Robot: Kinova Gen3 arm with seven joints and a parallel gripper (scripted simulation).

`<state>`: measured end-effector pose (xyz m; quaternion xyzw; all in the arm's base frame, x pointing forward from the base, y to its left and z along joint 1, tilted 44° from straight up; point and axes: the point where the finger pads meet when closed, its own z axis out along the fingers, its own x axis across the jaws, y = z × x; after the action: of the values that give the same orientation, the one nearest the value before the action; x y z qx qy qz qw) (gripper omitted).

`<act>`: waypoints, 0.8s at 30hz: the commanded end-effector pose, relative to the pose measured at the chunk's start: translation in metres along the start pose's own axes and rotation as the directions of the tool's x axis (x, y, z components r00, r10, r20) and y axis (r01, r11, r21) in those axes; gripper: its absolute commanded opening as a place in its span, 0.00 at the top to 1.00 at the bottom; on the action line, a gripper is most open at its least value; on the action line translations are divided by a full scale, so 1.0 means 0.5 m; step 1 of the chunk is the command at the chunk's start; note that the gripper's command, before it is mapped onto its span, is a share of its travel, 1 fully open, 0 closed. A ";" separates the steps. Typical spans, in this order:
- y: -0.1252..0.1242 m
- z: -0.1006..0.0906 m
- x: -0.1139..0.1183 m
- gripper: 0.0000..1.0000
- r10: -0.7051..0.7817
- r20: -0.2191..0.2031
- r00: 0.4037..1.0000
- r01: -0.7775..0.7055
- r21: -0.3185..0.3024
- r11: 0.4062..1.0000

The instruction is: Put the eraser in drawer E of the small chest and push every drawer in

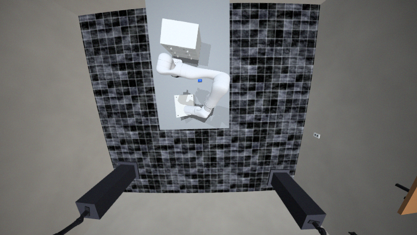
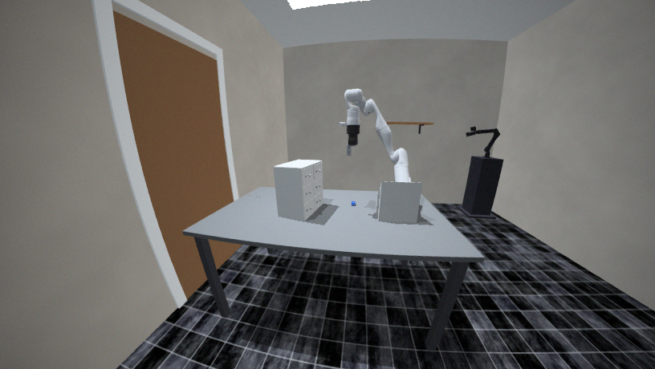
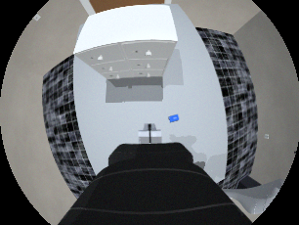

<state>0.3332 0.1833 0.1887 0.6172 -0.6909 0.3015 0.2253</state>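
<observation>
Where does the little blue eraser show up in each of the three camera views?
Top: eraser on the table, just below the arm's forearm, below the chest.
Exterior: eraser mid-table, between the chest and the arm's white base box.
Wrist: eraser right of centre, below the chest.
Shared landmark: the white chest.

No words, letters or numbers can be read anywhere, drawer fronts of the small white chest too tiny and blurry to show their marks, blue eraser with a small pale mark on top, too blurry to read
</observation>
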 end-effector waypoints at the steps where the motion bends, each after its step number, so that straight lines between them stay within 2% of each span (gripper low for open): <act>1: 0.000 -0.001 0.000 1.00 0.000 0.001 1.000 0.000 0.001 1.000; 10: 0.000 -0.001 0.000 1.00 0.000 0.001 1.000 0.000 0.001 1.000; 11: 0.000 -0.001 0.000 0.00 0.000 0.001 1.000 0.000 0.001 1.000; 24: 0.000 -0.001 0.000 0.00 0.000 0.001 1.000 0.000 0.001 1.000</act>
<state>0.3332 0.1833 0.1887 0.6172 -0.6909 0.3015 0.2253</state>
